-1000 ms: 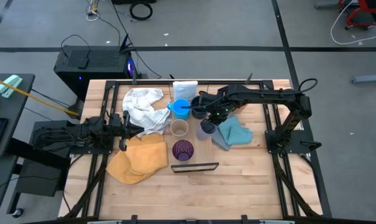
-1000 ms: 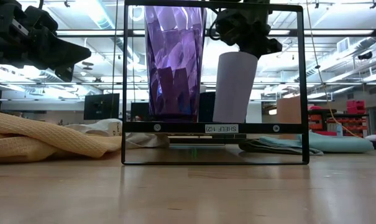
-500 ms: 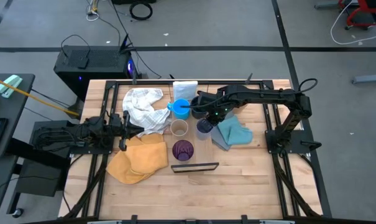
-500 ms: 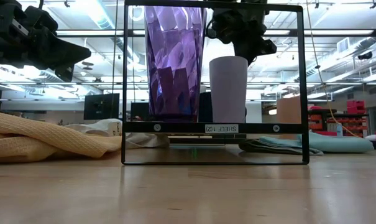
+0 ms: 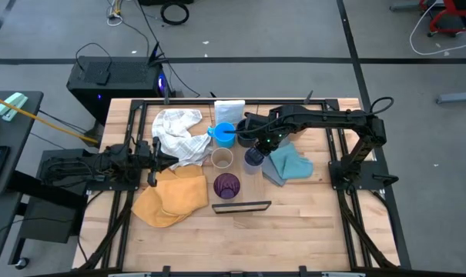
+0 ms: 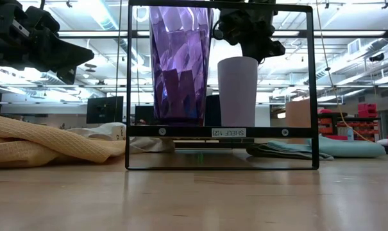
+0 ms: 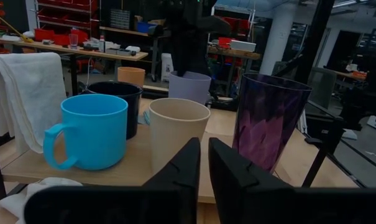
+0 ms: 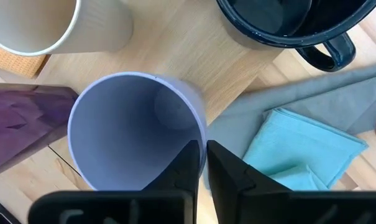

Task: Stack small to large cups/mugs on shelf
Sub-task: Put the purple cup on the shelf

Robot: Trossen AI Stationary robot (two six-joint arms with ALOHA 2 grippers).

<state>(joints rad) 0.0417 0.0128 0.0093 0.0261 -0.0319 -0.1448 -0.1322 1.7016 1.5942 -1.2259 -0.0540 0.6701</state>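
The shelf (image 5: 240,178) runs down the middle of the high view, its black frame (image 6: 219,86) at the lower end. Bare tabletop (image 5: 310,231) lies open across the bottom of that view; the left side is crowded by a yellow cloth (image 5: 169,196) and a white cloth (image 5: 177,132), the right by a blue cloth (image 5: 288,164).

On the shelf stand the purple tumbler (image 5: 226,185) nearest the frame, the tan cup (image 5: 221,158) and lavender cup (image 5: 253,158) side by side above it, then the light blue mug (image 5: 223,134) and navy mug (image 8: 287,18). An orange cup (image 7: 131,75) shows behind them in the left wrist view.

The right pincer (image 5: 257,146) hangs just over the lavender cup's rim. In the right wrist view its fingers (image 8: 186,163) stand nearly together with only a thin slit between, at the cup's rim; whether they pinch the wall cannot be told.

The left pincer (image 5: 149,161) waits at centre left of the high view, above the cloths, fingers (image 7: 188,168) almost closed on nothing.
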